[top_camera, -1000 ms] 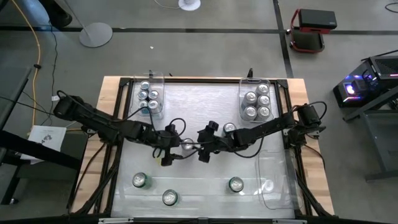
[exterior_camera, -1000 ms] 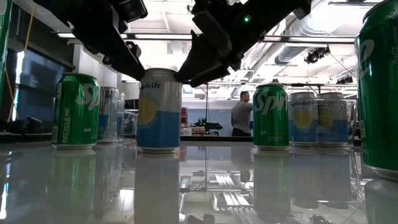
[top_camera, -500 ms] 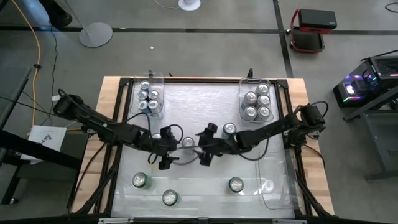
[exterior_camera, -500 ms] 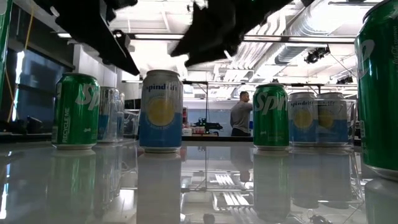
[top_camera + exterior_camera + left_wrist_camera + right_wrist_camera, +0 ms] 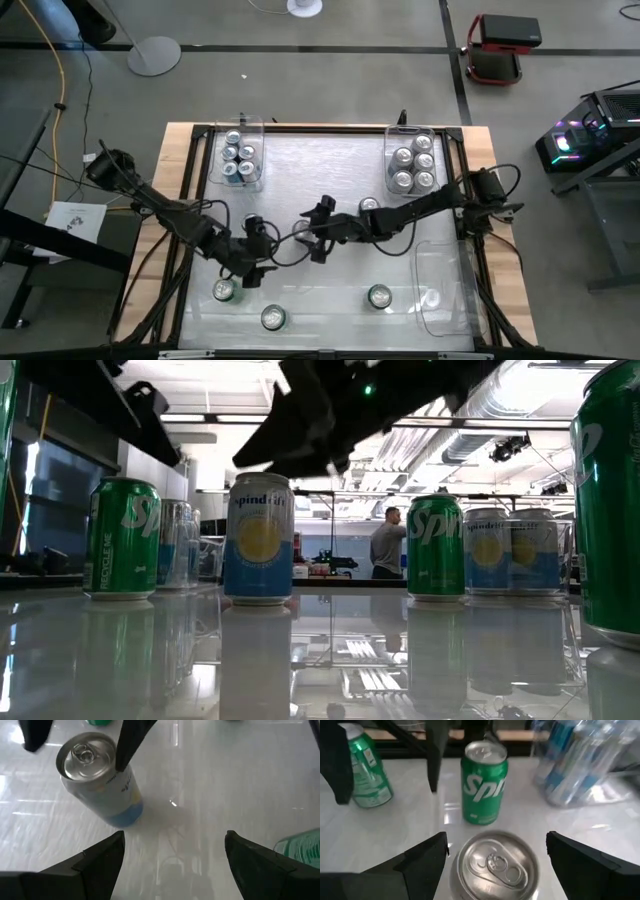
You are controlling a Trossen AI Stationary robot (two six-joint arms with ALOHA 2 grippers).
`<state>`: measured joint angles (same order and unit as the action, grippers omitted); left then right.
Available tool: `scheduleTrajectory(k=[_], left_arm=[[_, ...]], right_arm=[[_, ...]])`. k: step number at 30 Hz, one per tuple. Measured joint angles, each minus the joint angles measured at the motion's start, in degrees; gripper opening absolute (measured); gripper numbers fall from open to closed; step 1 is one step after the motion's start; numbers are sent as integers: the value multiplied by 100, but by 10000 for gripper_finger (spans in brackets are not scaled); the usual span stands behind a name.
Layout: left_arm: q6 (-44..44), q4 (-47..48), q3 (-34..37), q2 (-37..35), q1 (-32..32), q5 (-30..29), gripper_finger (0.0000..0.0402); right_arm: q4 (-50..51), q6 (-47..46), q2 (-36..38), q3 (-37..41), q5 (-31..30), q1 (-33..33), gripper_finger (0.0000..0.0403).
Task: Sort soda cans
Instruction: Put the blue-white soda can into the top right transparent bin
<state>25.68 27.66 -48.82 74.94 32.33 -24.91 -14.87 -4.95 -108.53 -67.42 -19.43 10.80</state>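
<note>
Blue-and-yellow can (image 5: 496,866) waits beneath my spread, empty right tool (image 5: 316,236); left tool (image 5: 249,268), spread, nears green can (image 5: 224,290). Several loose cans left.

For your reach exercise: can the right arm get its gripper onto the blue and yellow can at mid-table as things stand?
Probably yes. The right gripper hangs open just above the blue and yellow can, nothing between them.

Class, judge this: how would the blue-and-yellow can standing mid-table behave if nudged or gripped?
The blue-and-yellow can stands tall on a narrow base, so a high push would probably tip it, then it rolls. On the glossy table it likely slides. Thin metal walls may dent.
</note>
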Motion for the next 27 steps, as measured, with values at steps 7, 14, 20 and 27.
scheduleTrajectory(k=[7,14,20,27], left_arm=[[349,244,0,0,299,-481,319],[377,255,0,0,385,-679,319],[491,249,0,0,411,-784,319],[845,-62,101,9,602,-1318,319]], right_arm=[[-101,-202,-317,-2,875,-302,326],[-358,75,-507,-2,901,-277,317],[-132,159,-331,1,707,-185,279],[1138,902,1174,12,-209,-187,280]])
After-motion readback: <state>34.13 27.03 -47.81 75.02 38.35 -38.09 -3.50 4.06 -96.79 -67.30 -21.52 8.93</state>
